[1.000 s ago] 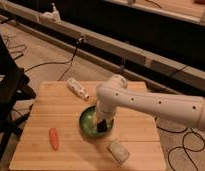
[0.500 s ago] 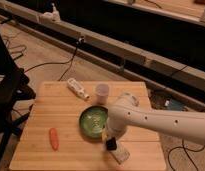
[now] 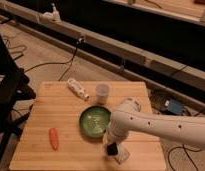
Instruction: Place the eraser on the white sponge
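The eraser (image 3: 112,149), a small black block, sits at the tip of my gripper (image 3: 111,144), which is shut on it. It hangs right over the left end of the white sponge (image 3: 122,155), a pale block near the table's front edge. Whether the eraser touches the sponge I cannot tell. My white arm (image 3: 161,125) reaches in from the right and hides part of the sponge.
On the wooden table (image 3: 41,100) there is a green plate (image 3: 92,121) just left of the arm. An orange carrot (image 3: 54,138) lies front left. A white bottle (image 3: 77,88) lies at the back beside a translucent cup (image 3: 102,92). Cables run across the floor behind.
My arm has swung from above the green plate toward the front right, carrying the eraser down to the sponge.
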Controlling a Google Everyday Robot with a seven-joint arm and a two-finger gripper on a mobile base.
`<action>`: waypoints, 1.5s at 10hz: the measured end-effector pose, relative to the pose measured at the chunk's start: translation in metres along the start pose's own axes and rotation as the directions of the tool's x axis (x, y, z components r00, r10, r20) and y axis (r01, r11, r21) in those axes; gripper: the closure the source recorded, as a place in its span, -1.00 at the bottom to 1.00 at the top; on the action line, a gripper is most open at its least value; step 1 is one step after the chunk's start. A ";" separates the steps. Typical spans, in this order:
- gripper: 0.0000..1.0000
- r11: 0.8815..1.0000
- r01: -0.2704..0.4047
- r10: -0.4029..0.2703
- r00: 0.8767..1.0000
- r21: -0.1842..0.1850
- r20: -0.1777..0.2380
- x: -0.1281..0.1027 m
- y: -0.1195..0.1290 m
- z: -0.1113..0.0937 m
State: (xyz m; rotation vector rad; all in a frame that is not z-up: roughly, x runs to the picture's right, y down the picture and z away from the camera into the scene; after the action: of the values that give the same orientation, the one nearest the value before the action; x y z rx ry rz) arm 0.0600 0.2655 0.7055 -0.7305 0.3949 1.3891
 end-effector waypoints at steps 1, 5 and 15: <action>1.00 1.000 0.000 0.000 1.000 0.000 0.001 0.000 0.000 0.000; 0.74 0.999 -0.037 0.037 0.999 0.011 -0.018 0.009 -0.018 0.007; -0.60 0.988 -0.155 0.156 0.986 0.008 -0.066 0.013 -0.054 0.035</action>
State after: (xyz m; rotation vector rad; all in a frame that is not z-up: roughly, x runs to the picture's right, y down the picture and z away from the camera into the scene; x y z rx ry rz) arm 0.1093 0.2981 0.7345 -0.7572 0.5152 1.5130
